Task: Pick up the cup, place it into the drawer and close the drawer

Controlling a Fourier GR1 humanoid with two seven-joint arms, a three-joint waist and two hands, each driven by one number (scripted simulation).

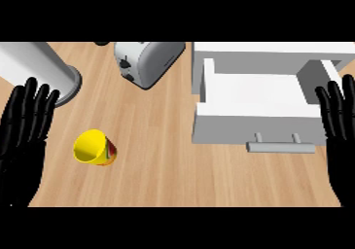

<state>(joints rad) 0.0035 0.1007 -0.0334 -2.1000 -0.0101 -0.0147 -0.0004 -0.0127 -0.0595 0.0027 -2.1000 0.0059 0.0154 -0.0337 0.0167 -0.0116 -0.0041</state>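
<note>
Cup (94, 147) is not yet picked up, so by my reading every step of the task lies ahead: the grasp, the placing and the closing of the drawer.

The left hand (22, 129) rests at the view's left edge, open, with its fingers straight and pointing up, and it holds nothing. The cup is near it to the right, apart from the fingers. The cup stands upright on the wooden surface (172, 175), its mouth turned up. It is yellow, with a red and green pattern on its outer wall. Only its yellow inner wall shows, and I see nothing in it.

The right hand (341, 121) rests at the view's right edge, also open with its fingers straight up, and it too holds nothing. It shows against the right side of the drawer (208, 87). I cannot tell whether it touches the drawer.

The drawer is white and stands pulled out from its white cabinet (273, 48). Its grey handle (280, 146) faces the lower edge of the view. The drawer's inside shows only a plain white floor, with nothing lying in it. The cup is well apart from the drawer, across a stretch of bare wood.

Farther off, a silver toaster (148, 61) stands beyond the cup. A tall pale cylinder (29, 65) on a grey foot fills the upper left corner.
</note>
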